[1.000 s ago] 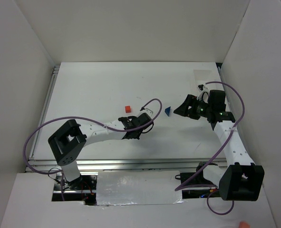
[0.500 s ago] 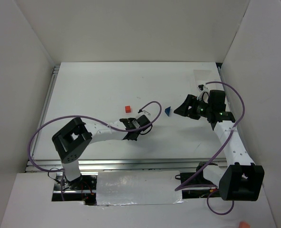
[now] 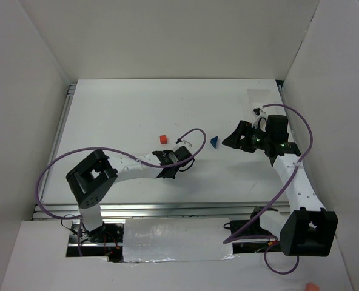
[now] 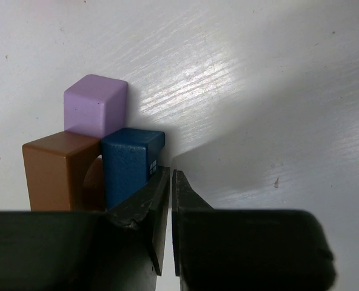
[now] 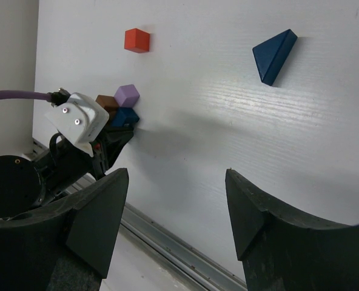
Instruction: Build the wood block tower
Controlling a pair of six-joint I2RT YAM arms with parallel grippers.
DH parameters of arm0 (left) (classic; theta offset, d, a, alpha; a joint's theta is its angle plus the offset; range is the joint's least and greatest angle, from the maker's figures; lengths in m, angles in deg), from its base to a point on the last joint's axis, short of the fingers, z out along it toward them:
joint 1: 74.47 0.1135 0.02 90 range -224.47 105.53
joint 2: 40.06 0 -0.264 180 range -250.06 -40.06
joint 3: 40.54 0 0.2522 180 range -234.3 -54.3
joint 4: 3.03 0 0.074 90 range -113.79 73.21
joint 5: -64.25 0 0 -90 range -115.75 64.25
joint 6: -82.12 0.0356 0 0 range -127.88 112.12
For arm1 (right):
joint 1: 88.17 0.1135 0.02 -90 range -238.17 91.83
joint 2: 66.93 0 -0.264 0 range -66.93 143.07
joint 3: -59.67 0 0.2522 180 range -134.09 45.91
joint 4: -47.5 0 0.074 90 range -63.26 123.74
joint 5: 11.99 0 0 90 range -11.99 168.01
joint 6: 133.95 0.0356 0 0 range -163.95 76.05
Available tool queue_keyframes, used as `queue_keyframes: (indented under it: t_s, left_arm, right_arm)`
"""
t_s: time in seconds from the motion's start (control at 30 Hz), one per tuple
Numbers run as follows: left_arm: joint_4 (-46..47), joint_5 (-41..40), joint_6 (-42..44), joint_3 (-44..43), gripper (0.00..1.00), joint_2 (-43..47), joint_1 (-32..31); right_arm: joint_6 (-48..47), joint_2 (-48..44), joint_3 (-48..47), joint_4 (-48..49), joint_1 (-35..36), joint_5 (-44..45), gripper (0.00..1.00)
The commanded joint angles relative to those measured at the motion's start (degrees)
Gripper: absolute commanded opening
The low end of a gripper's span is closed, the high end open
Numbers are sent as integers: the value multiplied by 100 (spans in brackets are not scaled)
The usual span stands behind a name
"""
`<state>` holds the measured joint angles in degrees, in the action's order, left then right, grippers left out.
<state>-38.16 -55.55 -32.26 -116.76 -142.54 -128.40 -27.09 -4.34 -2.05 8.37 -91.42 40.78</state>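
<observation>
Nudging seems the step: left jaws, clenched empty, should press the blue block (image 4: 131,167) squarely so the tabletop's tower cluster (image 4: 88,145) packs tight; right jaws released, near the blue wedge (image 5: 275,56)

Top external: high above near edge of table (image 3: 119,115), looks down over whole top, distant. Left wrist: low, very near, facing purple cube (image 4: 94,106) cluster. Right wrist: farther off, oblique, looking toward table's left edge. It shares that cluster with left wrist, red cube (image 5: 137,40) with top view.
</observation>
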Motion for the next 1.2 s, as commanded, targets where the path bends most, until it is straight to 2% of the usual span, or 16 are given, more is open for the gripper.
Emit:
queue_keyframes:
  t_s: [0.0,1.17]
  left_arm:
    - [97,-140,-76,-3,20,-9,6]
    - [1,-289,-31,-12,22,79,14]
  right_arm:
    - [-78,-141,-73,-39,43,23,72]
    - [-78,-177,-81,-74,43,129,73]
